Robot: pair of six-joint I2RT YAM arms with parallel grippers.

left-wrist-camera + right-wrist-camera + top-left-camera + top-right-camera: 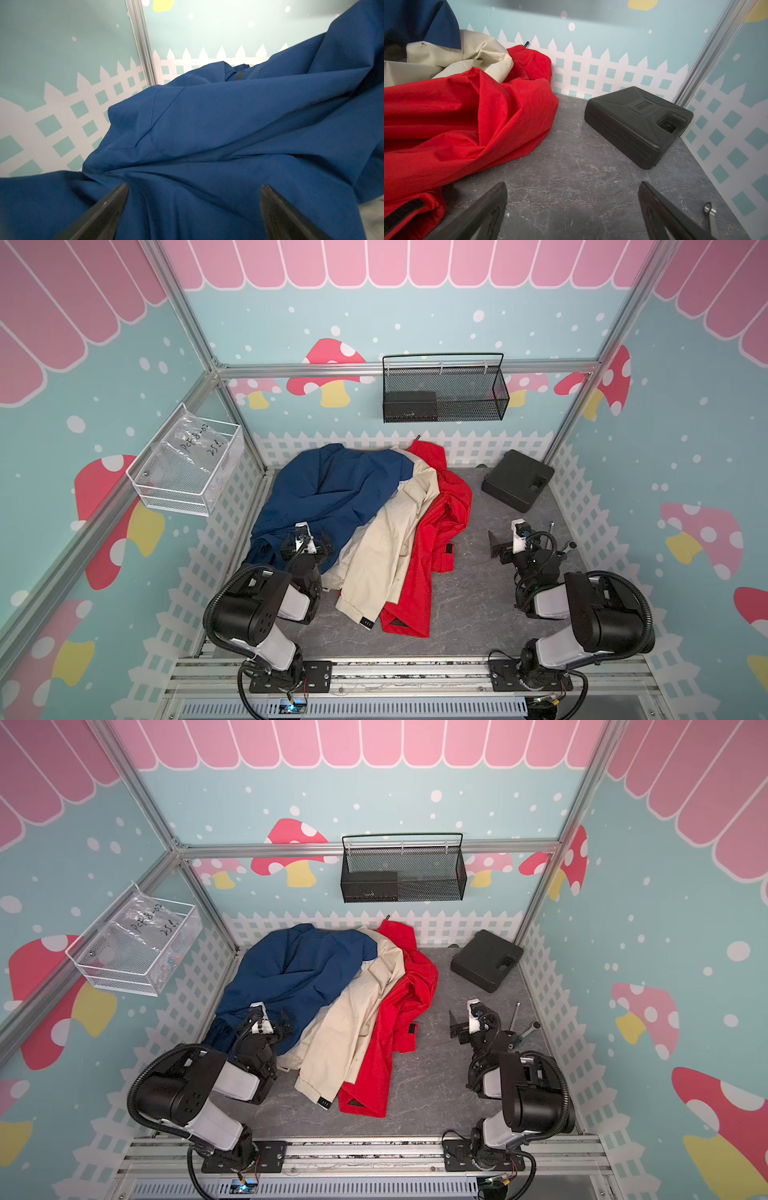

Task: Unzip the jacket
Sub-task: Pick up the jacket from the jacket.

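Three garments lie overlapping on the grey tabletop: a navy blue jacket (332,493) at the left, a beige one (390,539) in the middle and a red one (432,539) to its right. I cannot make out a zipper on any of them. My left gripper (306,545) hovers open over the near edge of the blue jacket; in the left wrist view blue cloth (207,135) fills the space between its spread fingers (116,199). My right gripper (521,543) stands open over bare table (571,155), right of the red jacket (456,116), holding nothing.
A black plastic case (517,485) lies at the back right corner, also seen in the right wrist view (637,122). A small metal tool (515,1015) lies beside the right gripper. A black wire basket (444,389) hangs on the back wall, a white one (187,472) on the left wall.
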